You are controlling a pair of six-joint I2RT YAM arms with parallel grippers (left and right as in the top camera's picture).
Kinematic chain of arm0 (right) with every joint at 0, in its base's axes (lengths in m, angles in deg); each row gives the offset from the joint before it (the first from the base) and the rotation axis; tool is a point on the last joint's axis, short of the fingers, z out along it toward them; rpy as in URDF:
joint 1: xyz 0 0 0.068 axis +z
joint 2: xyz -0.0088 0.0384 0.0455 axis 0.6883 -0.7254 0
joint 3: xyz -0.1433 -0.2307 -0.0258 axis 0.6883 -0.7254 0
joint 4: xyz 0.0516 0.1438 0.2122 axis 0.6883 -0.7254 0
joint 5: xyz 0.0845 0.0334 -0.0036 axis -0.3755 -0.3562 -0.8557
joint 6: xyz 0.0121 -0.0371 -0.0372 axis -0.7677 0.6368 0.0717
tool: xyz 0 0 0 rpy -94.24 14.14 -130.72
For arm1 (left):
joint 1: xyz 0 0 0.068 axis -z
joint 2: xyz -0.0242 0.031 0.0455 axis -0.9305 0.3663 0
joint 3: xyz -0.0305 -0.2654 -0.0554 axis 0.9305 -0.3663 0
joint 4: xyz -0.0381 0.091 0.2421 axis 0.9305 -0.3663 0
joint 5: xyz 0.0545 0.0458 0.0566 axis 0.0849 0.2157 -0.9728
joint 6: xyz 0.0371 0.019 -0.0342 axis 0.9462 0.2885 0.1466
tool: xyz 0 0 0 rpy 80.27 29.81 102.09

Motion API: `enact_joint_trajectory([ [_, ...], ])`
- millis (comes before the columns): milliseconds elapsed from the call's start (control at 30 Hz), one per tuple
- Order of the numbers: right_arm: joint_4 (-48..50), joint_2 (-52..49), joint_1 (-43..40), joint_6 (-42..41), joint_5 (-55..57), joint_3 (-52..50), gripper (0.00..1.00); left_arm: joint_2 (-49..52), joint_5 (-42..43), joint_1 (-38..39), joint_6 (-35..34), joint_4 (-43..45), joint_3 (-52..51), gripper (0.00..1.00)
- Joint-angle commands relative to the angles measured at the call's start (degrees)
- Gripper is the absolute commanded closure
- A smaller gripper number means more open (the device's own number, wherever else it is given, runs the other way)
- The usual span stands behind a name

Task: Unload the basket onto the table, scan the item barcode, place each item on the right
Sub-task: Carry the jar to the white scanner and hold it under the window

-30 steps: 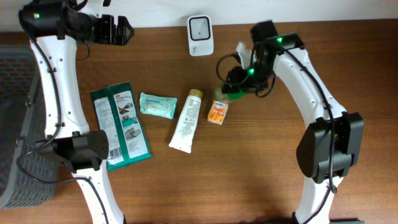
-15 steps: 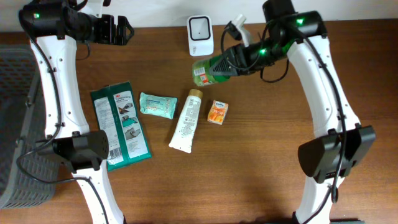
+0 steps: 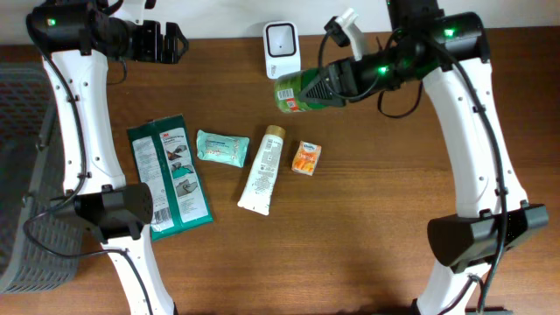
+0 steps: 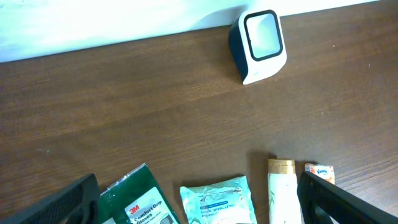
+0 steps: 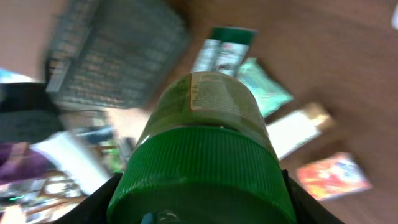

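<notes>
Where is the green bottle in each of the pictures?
Overhead: green bottle near the top middle, lying sideways, just below the white scanner.
Left wrist: not in it.
Right wrist: fills the middle, green cap toward the camera.
Shared landmark: the white tube shows in all three views.

Green packet (image 4: 138, 208), below-left of the scanner (image 4: 258, 45): "3M", "Comfort Grip Gloves". Other print too small or blurred.

scanner (image 3: 282, 49) is standing at far edge of table (image 3: 367, 227) | bottle (image 3: 302, 90) is hanging sideways just before it | gloves pack (image 3: 169, 175), wipes packet (image 3: 221, 147), tube (image 3: 262, 170), small box (image 3: 306, 157) are lying nearer, left to right
</notes>
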Motion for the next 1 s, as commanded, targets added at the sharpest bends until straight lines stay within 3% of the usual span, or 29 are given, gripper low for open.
enact_joint_trajectory([
  [0, 5.7, -2.1, 5.3, -4.4, 23.8, 1.2, 0.51, -0.6, 0.6, 0.0, 1.1, -0.1, 0.4, 0.01],
  [33, 10.0, -3.7, 7.5, -5.0, 33.2, 1.2, 0.52, -0.6, 0.6, 0.0, 1.1, -0.1, 0.4, 0.01],
  [267, 30.2, -12.3, 12.0, -2.9, 58.9, 1.2, 0.52, -0.6, 0.6, 0.0, 1.1, -0.1, 0.4, 0.01],
  [633, 64.7, -26.9, 11.5, 32.5, 59.4, 1.1, 0.53, -0.6, 0.6, 0.0, 1.1, -0.1, 0.4, 0.01],
  [867, 76.5, -31.8, 11.5, 53.0, 64.9, 1.1, 0.59, -0.6, 0.6, 0.0, 1.1, -0.1, 0.4, 0.01],
  [967, 77.7, -32.3, 11.2, 55.9, 66.9, 1.1, 0.59, -0.6, 0.6, 0.0, 1.1, 0.0, 0.4, 0.01],
])
